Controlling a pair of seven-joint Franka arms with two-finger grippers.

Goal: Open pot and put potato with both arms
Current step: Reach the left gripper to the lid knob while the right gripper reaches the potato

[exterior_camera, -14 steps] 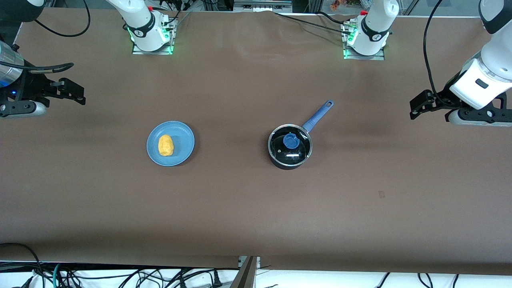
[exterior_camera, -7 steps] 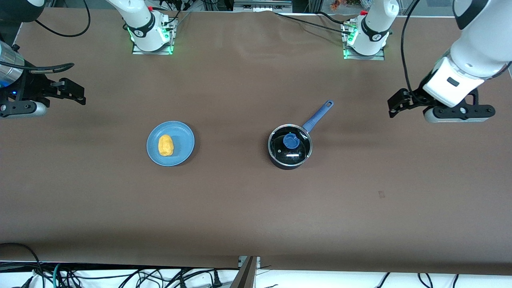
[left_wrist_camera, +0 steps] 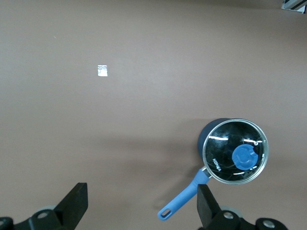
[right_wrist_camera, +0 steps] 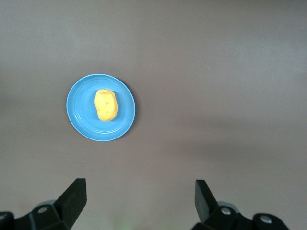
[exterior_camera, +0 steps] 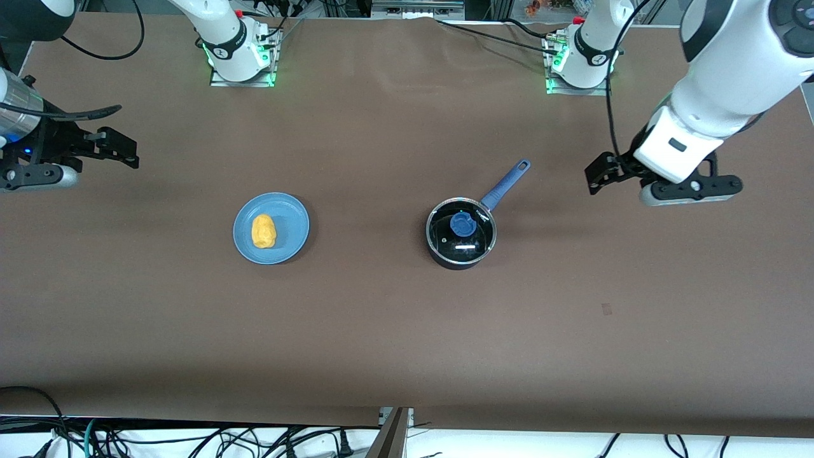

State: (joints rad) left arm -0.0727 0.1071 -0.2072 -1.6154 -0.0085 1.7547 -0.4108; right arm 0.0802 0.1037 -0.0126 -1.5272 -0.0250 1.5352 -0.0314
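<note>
- Since the lid [exterior_camera: 461, 227] sat square on the pot [exterior_camera: 460, 238] at that point, job one on my end was getting it off with the left arm.
- Left gripper [exterior_camera: 603, 173] hung up in the air over bare table toward its own end, just past the tip of the pot's blue handle [exterior_camera: 507, 184], claw spread wide and holding nothing.
- Right gripper [exterior_camera: 114, 149] waited over the table edge at its end, claw spread wide too and empty.
- Potato [exterior_camera: 263, 231] lay on the blue plate [exterior_camera: 294, 219], well apart from the pot, toward the right arm's end and about level with it from the front camera.
- My take on doing the lid grab right: center over the blue knob [exterior_camera: 463, 224], not the glass, and come straight down so the fingers [left_wrist_camera: 208, 206] straddle it evenly.
- I'd have pinched low on the knob and lifted vertically, since a tilted pull would probably drag the small pot along or let the lid slip.
- Worth keeping the wrist off that long handle on the way in; bumping it would likely spin the pot.
- Lid needed parking somewhere out of the potato's path.
</note>
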